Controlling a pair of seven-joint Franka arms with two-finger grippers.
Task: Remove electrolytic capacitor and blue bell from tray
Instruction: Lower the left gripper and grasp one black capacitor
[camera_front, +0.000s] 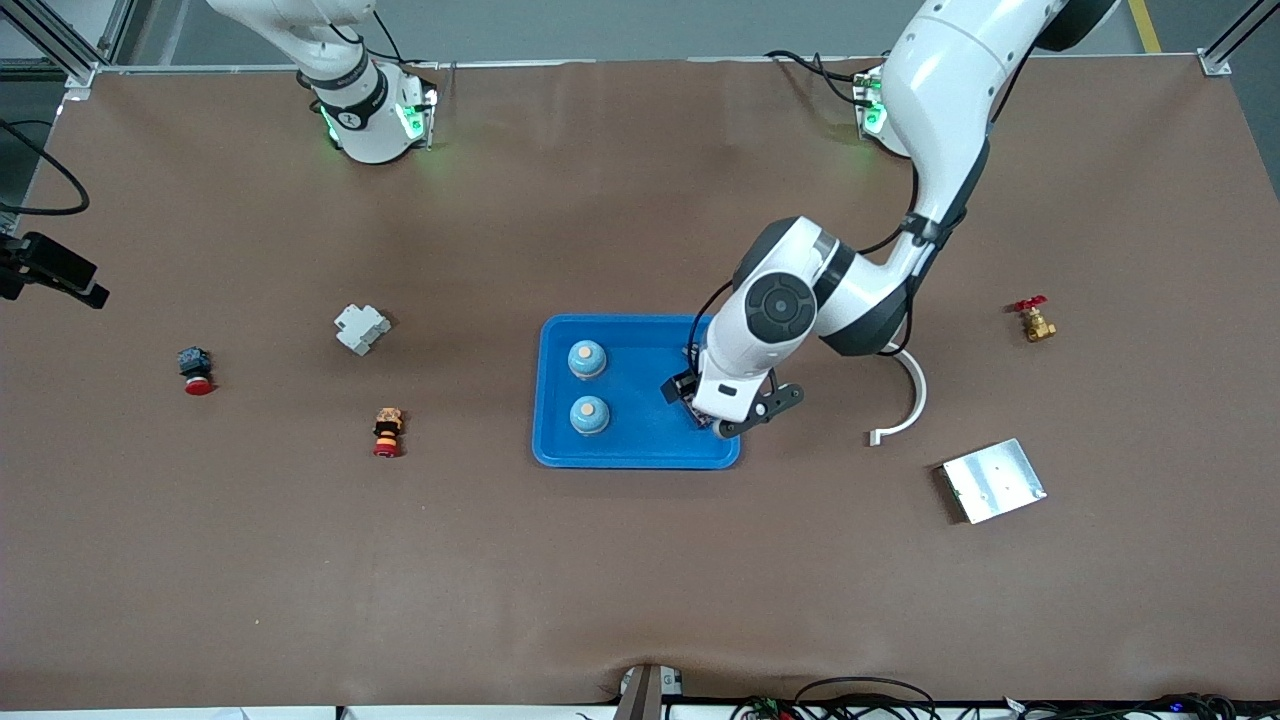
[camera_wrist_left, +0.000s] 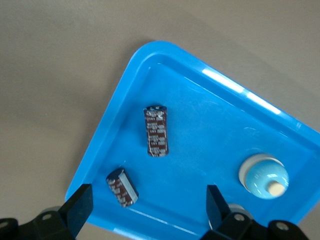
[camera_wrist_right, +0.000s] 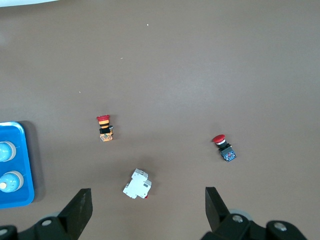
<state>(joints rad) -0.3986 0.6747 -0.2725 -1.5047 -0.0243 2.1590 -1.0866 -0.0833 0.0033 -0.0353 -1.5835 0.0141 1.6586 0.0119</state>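
A blue tray (camera_front: 640, 440) lies mid-table. Two blue dome bells with orange knobs (camera_front: 587, 359) (camera_front: 589, 415) stand in it. In the left wrist view two dark brown capacitors (camera_wrist_left: 156, 131) (camera_wrist_left: 122, 187) lie on the tray floor (camera_wrist_left: 200, 125) near one bell (camera_wrist_left: 263, 176). My left gripper (camera_wrist_left: 147, 205) (camera_front: 712, 418) hovers open over the tray's end toward the left arm, holding nothing, and hides the capacitors from the front view. My right gripper (camera_wrist_right: 147, 207) hangs open and empty above the table toward the right arm's end; the tray's edge (camera_wrist_right: 22, 165) shows in its view.
Toward the right arm's end lie a white breaker (camera_front: 361, 328) (camera_wrist_right: 137, 184), a black and red push button (camera_front: 196, 371) (camera_wrist_right: 224, 148) and an orange and red button (camera_front: 387, 431) (camera_wrist_right: 104, 128). Toward the left arm's end lie a brass valve (camera_front: 1035, 320), a white curved piece (camera_front: 915, 371) and a metal plate (camera_front: 993, 480).
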